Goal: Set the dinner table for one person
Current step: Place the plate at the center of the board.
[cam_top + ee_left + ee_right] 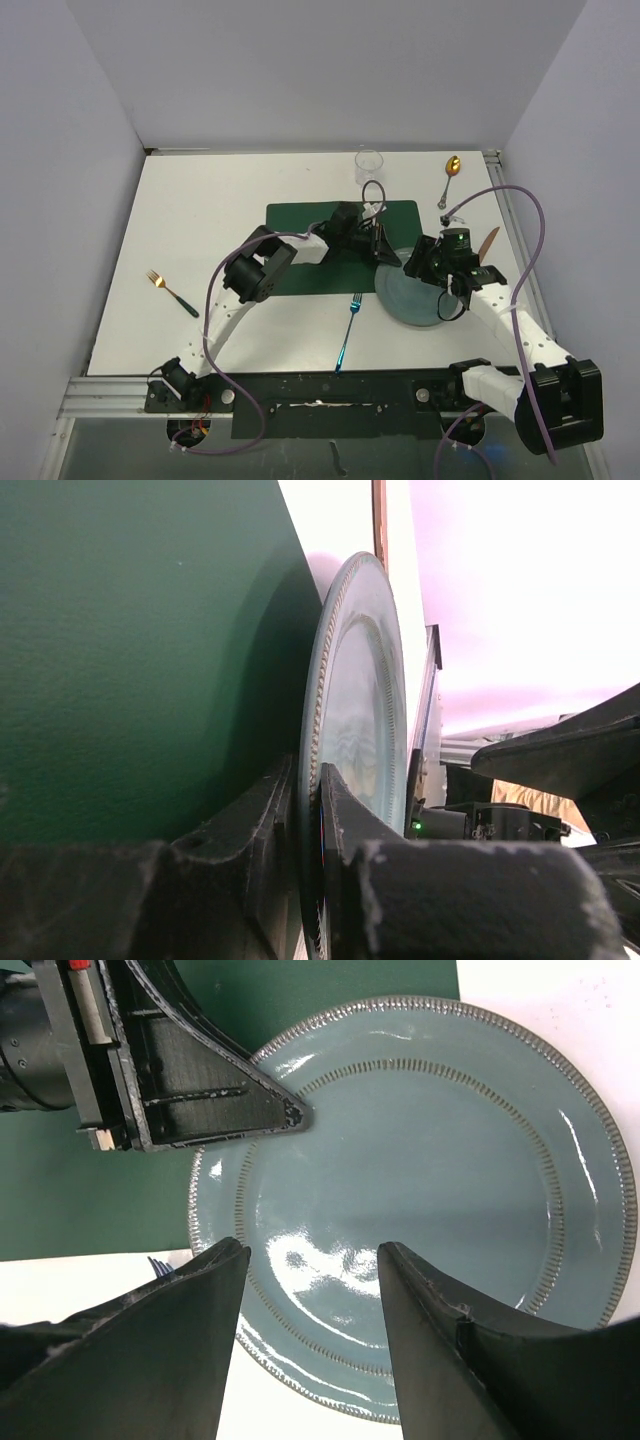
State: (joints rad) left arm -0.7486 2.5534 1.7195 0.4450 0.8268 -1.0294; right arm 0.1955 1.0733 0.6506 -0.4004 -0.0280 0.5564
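Left wrist view: the left claw (310,785) is pinching the beaded rim of the round blue-grey glazed ceramic plate (360,720), probably to drag it fully onto the dark green rectangular placemat (130,630), which it only partly overlaps. The right claw (315,1250) hangs spread above the plate, holding nothing. The large white matte table (200,210) lies beneath them all.

No writing, label, brand, number or sign can be read anywhere, neither on the plate (420,1160) nor on the green placemat (295,215).
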